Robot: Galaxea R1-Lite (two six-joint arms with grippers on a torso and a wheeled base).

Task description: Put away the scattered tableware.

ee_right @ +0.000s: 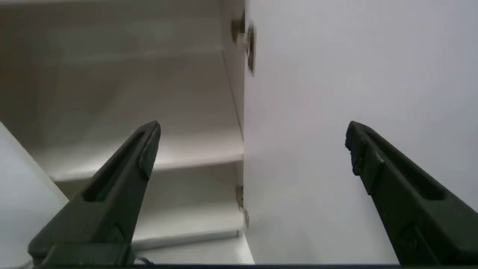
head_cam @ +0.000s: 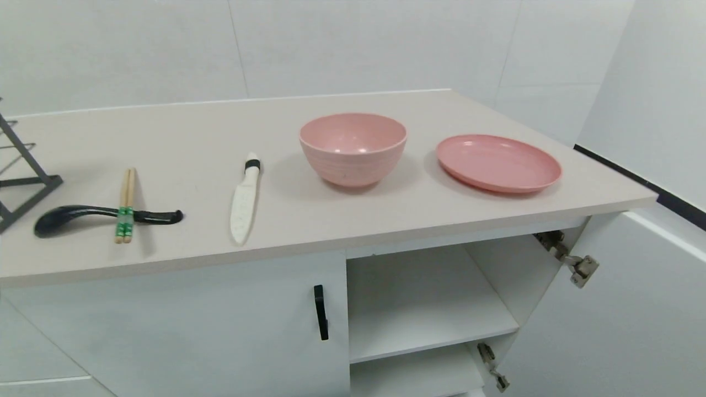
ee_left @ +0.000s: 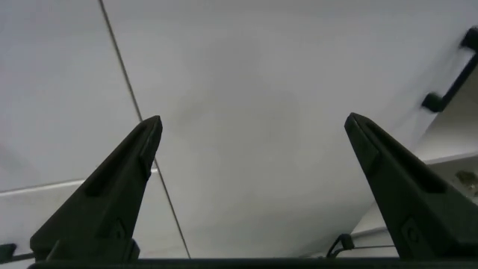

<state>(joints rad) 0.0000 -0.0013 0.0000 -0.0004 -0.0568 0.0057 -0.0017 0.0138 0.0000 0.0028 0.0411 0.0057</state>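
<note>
On the beige countertop (head_cam: pixel 182 138) lie a pink bowl (head_cam: pixel 353 148) and, to its right, a pink plate (head_cam: pixel 498 162). A cream knife (head_cam: pixel 245 199) lies left of the bowl. Further left, a black spoon (head_cam: pixel 83 216) lies crosswise under a pair of wooden chopsticks (head_cam: pixel 126 205). My left gripper (ee_left: pixel 254 128) is open in front of a white cabinet door with a black handle (ee_left: pixel 452 75). My right gripper (ee_right: pixel 254 131) is open, facing the open cabinet's shelves (ee_right: pixel 142 161) and the edge of its door (ee_right: pixel 336 112). Nothing sits between either pair of fingers.
A dark wire rack (head_cam: pixel 19 173) stands at the counter's left edge. Below the counter, the left cabinet door with a black handle (head_cam: pixel 321 311) is closed. The right compartment is open, with a bare shelf (head_cam: pixel 424 309) and the door (head_cam: pixel 634 309) swung out to the right.
</note>
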